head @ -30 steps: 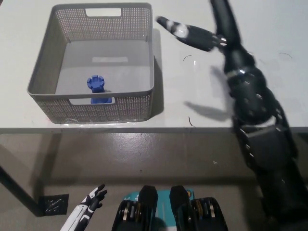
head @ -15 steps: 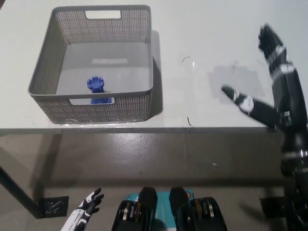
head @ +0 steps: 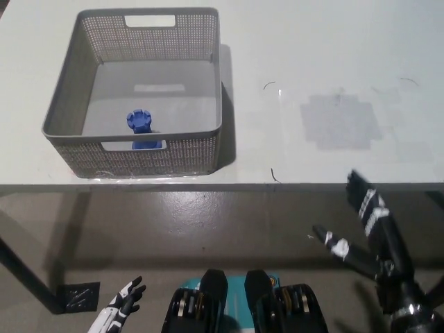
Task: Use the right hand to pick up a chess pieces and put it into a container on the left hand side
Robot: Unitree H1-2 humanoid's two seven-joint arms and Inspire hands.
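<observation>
A blue chess rook [head: 141,128] stands upright inside the grey mesh basket [head: 215,83], near its front wall, at the table's left. My black right hand [head: 364,222] hangs below the table's front edge at the lower right, open, fingers spread, holding nothing. My white left hand [head: 123,303] rests low at the bottom left, open and empty, well below the basket.
The white table [head: 312,55] has a pale grey patch [head: 340,123] on its right half and a few thin dark marks [head: 269,86]. Below the table's front edge lies grey floor. A dark table leg [head: 21,270] crosses the lower left corner.
My right arm has drawn back from over the table beside the basket, down and to the right, and now sits below the table edge. The rook and basket stayed put.
</observation>
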